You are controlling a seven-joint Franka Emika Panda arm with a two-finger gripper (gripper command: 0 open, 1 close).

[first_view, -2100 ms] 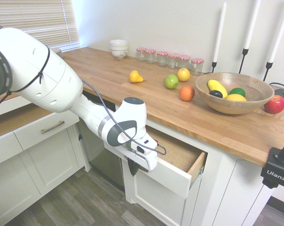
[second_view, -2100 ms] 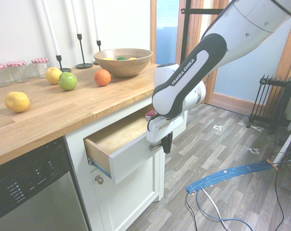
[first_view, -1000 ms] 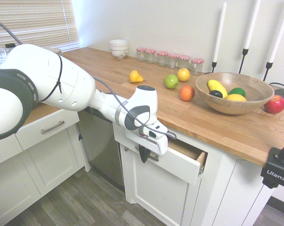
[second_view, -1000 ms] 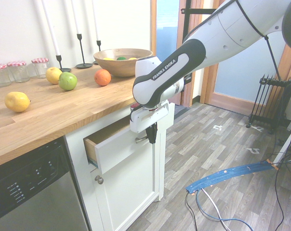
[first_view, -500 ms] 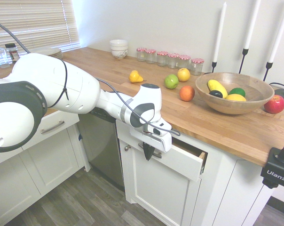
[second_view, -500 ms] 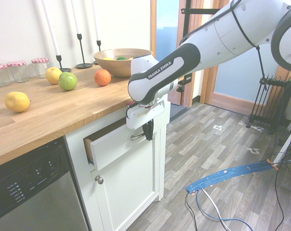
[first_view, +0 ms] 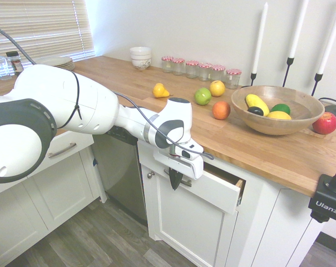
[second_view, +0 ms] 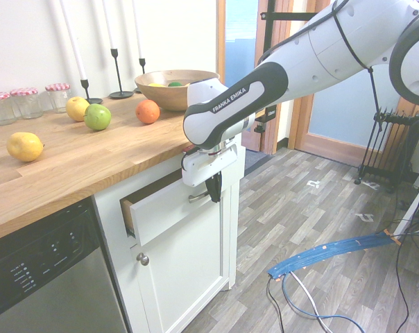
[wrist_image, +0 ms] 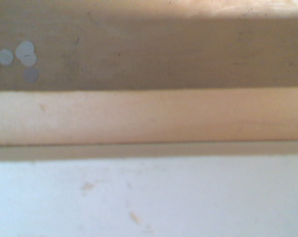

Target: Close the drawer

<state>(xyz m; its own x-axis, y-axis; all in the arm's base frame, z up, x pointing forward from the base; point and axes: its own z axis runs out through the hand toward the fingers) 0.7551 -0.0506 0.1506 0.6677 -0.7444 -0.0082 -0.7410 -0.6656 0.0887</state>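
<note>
**A:** ok so where's the drawer (first_view: 215,189) at? looks almost shut to me.

**B:** almost. It sits under the front edge of the wooden worktop (first_view: 251,147), beside the dishwasher (second_view: 43,277), and it sticks out just a little. In the first exterior view you can see a thin strip of plywood side at its right end, and in the second one there's a dark gap at the left end of the white front.

**A:** and the pincer (first_view: 175,179)?

**B:** pointing straight down, right up against the white front panel, at the silver bar handle (second_view: 198,197). Fingers are pressed together, nothing between them. Can't tell if it's actually touching the handle or just the panel, too dark there.

**A:** wrist cam any use?

**B:** meh. Blurry bands: white panel top, a pale plywood edge, then shadowed wood with a few little round pale spots in one corner.

**A:** stuff on top?

**B:** wooden bowl (first_view: 271,111) of fruit toward the right end, an orange (first_view: 221,110), green apple (first_view: 202,96) and a yellow fruit (first_view: 216,88) mid-worktop, jars (first_view: 201,68) along the back edge.
</note>
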